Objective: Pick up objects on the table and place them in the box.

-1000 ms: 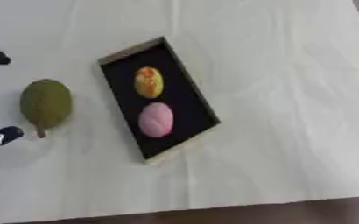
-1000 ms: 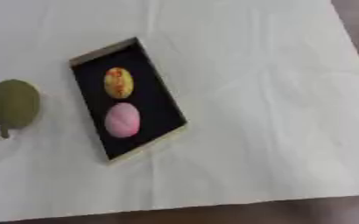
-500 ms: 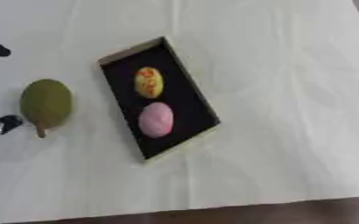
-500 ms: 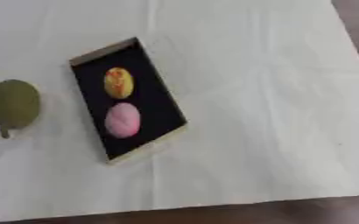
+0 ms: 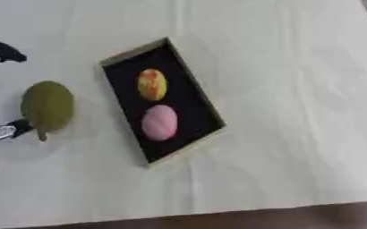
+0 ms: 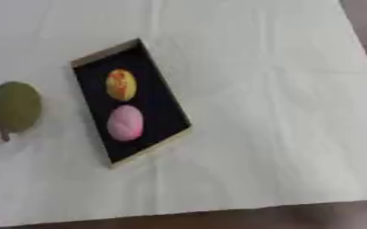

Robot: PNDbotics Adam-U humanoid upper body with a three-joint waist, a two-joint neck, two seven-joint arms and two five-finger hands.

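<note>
Lying left of center on the tabletop (image 5: 296,89), the green fruit (image 5: 47,106) and box (image 5: 130,100) stay put; left hand (image 5: 0,51) remains at the left edge, grip unclear.

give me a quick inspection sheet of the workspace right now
surface: table under a white cloth, creased, with a dark edge along the bottom of the view
job's things: black box with a pale rim, lying askew; inside it a yellow-orange oval fruit at the far end and a pink oval fruit at the near end, apart; green fruit with a stem on the cloth left of the box, not touching it
clutter: nothing seen
hands: left hand only as dark parts at the left edge, above and below the green fruit, fingers not readable; right hand not in view
cables: nothing seen
surroundings: nothing seen
</note>
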